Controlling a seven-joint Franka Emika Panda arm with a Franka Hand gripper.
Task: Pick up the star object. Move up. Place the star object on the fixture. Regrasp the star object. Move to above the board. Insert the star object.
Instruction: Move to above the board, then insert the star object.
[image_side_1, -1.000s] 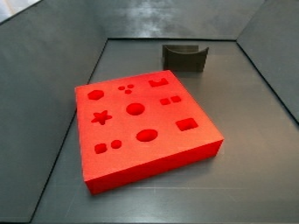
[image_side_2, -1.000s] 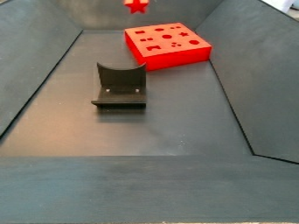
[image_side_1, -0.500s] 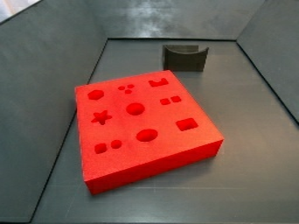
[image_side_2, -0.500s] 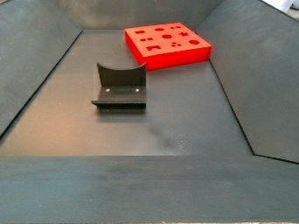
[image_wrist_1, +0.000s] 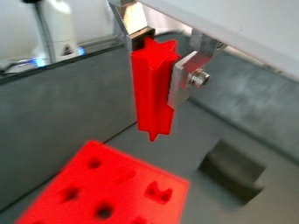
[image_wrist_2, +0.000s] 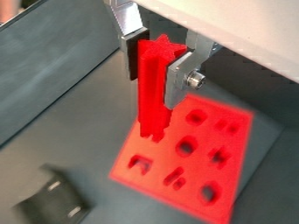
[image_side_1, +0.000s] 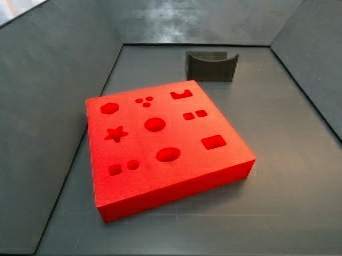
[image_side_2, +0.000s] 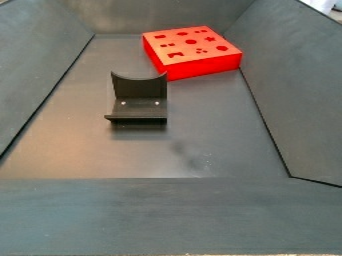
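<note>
While the jaws (image_wrist_1: 156, 54) clamp the star (image_wrist_1: 153, 89) lengthwise, I see it hang high above the board (image_wrist_2: 187, 156) in both wrist views. The fixture (image_side_2: 136, 99) sits apart on the floor; side views miss the jaws.

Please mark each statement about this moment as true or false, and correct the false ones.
1. The pincer holds the star. True.
2. The star lies in the fixture's notch. False: the notch is empty in both side views; the star hangs upright between the fingers.
3. The pincer shows in both side views. False: neither side view shows it; only the wrist views do.
4. The board lies flat on the floor, holes upward. True.
5. The star already sits in a board hole. False: in both wrist views it hangs clear above the board.
</note>
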